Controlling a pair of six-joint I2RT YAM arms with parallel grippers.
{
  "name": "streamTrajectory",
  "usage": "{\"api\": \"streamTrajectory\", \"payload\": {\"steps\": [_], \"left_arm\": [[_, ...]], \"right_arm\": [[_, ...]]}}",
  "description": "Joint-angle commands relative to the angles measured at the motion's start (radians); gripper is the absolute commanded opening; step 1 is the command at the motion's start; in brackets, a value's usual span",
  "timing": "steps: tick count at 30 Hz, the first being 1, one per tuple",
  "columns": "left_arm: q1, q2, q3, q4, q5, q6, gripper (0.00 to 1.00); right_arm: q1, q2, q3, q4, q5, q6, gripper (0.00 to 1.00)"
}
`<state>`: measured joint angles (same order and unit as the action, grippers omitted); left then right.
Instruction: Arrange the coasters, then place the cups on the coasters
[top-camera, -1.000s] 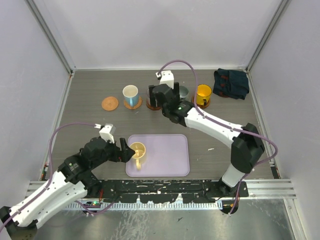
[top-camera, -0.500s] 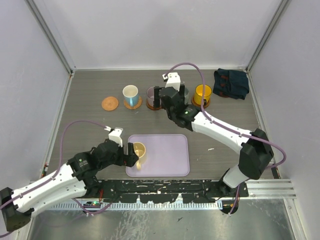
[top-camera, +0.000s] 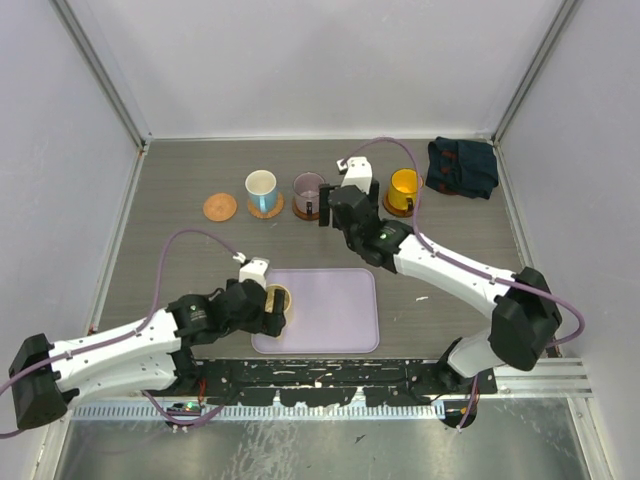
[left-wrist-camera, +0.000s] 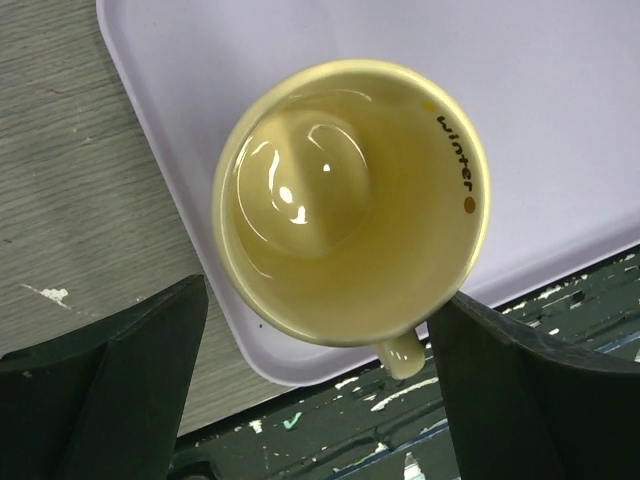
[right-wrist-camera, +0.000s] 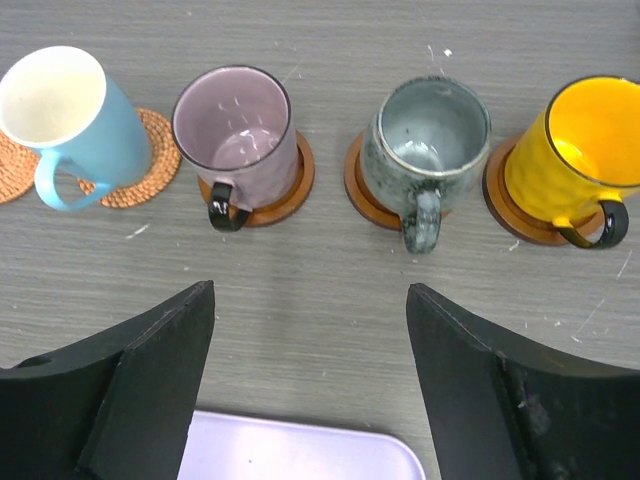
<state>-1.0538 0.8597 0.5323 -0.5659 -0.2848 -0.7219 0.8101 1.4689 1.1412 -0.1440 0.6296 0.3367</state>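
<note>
Cups first: four of them stand in a row at the far side of the tabletop (top-camera: 180, 170), each on its own coaster (right-wrist-camera: 298, 180). From left to right they are the light blue cup (right-wrist-camera: 60, 110), the purple cup (right-wrist-camera: 235, 125), the grey-green cup (right-wrist-camera: 430, 135) and the yellow-orange cup (right-wrist-camera: 580, 150). A fifth coaster (top-camera: 219, 207) lies bare at the left end of that row. Your right jaws hang wide open and empty over the tabletop, just in front of the purple and grey-green cups. Your left jaws are spread wide on either side of the cream-yellow cup (left-wrist-camera: 350, 200). That cup stands upright on the lavender tray (left-wrist-camera: 560, 120) near its corner, with its handle toward the tray's near edge. You cannot tell whether the jaws touch it.
</note>
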Motion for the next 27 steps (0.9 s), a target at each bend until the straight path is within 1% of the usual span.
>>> {"api": "streamTrajectory", "payload": {"steps": [1, 2, 3, 5, 8, 11, 15, 19, 22, 26, 27], "left_arm": [[-0.014, 0.029, 0.069, -0.004, -0.073, -0.043, 0.88], [-0.015, 0.034, 0.074, -0.015, -0.081, -0.05, 0.88], [-0.015, 0.038, 0.078, -0.027, -0.09, -0.058, 0.86], [-0.016, 0.039, 0.085, -0.049, -0.105, -0.07, 0.79], [-0.018, 0.033, 0.092, -0.086, -0.111, -0.08, 0.71], [-0.017, 0.024, 0.097, -0.132, -0.109, -0.092, 0.66], [-0.019, 0.001, 0.083, -0.173, -0.092, -0.115, 0.56], [-0.02, -0.012, 0.064, -0.178, -0.082, -0.122, 0.46], [-0.02, -0.004, 0.066, -0.18, -0.096, -0.116, 0.42], [-0.02, 0.016, 0.067, -0.164, -0.093, -0.106, 0.34], [-0.02, 0.02, 0.063, -0.155, -0.089, -0.103, 0.34]], "right_arm": [[-0.002, -0.082, -0.059, 0.038, 0.008, 0.053, 0.81], [-0.003, -0.095, -0.076, 0.039, 0.01, 0.062, 0.81], [-0.003, -0.107, -0.094, 0.038, 0.011, 0.07, 0.81], [-0.002, -0.131, -0.124, 0.04, 0.012, 0.082, 0.81], [-0.003, -0.158, -0.153, 0.043, 0.012, 0.091, 0.81], [-0.003, -0.17, -0.165, 0.04, 0.01, 0.093, 0.81], [-0.003, -0.174, -0.17, 0.039, -0.001, 0.109, 0.81], [-0.003, -0.163, -0.17, 0.038, -0.023, 0.128, 0.8], [-0.003, -0.148, -0.16, 0.034, -0.037, 0.134, 0.8], [-0.002, -0.13, -0.139, 0.022, -0.042, 0.135, 0.8], [-0.003, -0.127, -0.135, 0.02, -0.044, 0.134, 0.8]]}}
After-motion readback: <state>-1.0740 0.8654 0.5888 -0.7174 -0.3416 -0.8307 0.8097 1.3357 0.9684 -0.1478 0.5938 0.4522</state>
